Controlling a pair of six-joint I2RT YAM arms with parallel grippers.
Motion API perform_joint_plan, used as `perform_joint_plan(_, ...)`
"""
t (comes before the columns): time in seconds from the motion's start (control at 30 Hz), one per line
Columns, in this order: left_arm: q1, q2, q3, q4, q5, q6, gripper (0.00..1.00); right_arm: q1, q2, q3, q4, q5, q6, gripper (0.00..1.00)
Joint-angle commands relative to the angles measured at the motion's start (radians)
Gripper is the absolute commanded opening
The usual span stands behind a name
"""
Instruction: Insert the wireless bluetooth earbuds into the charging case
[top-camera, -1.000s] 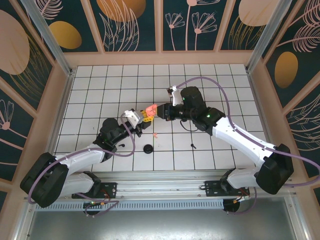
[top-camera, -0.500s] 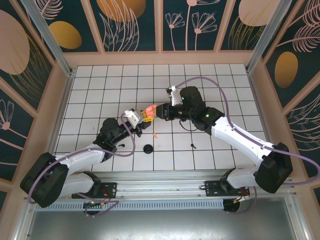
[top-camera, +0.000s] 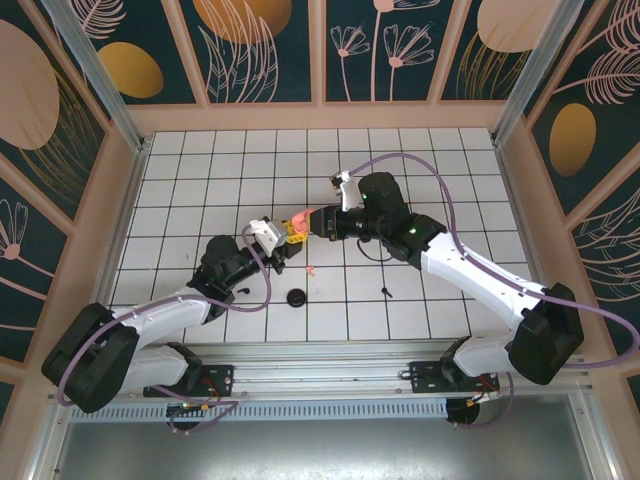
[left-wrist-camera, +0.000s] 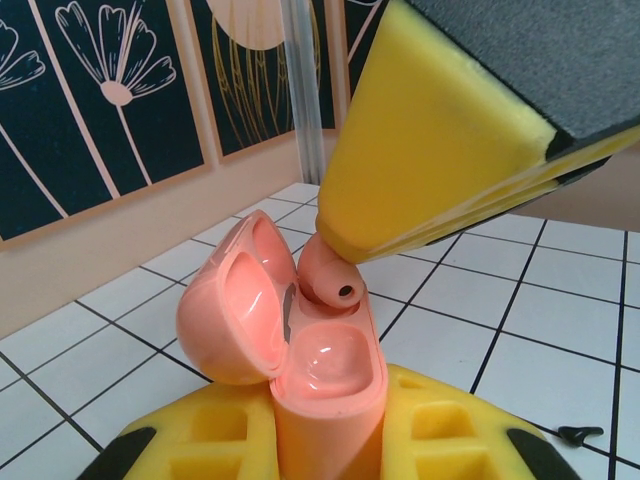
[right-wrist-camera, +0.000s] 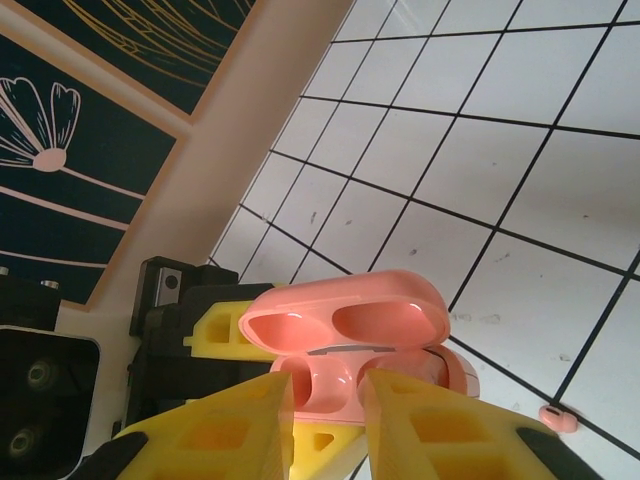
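Standing upright between the yellow pads of the left pincer (left-wrist-camera: 330, 425), a salmon-pink charging case (left-wrist-camera: 322, 372) is held clenched at its base, with its lid swung open to the left. A pink earbud (left-wrist-camera: 326, 281) is pressed against the tips of the right pincer (right-wrist-camera: 328, 412), directly over the far well of the case. The right fingers (right-wrist-camera: 225, 430) are seen slightly apart; whether the earbud is gripped cannot be told. Both pincers are met above the middle of the white tiled desk (top-camera: 200, 190). A second pink earbud (top-camera: 311, 269) is laid on the desk just near of the case. A black earbud (top-camera: 386, 291) is set farther right, and another black earbud (top-camera: 243, 289) lies beside the left arm. A black round disc (top-camera: 296, 298) is placed near the loose pink earbud.
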Motion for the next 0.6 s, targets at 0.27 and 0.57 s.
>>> perform_joint_plan(0.27,-0.01,-0.002,0.033,0.059,0.065,-0.005,0.1,0.015,0.018,0.001,0.026,0.001,0.026,0.31)
perform_joint_plan(0.57,-0.01,0.003,0.033,0.058,0.067,-0.004,0.1,0.011,-0.07,0.018,0.01,0.01,0.008,0.36)
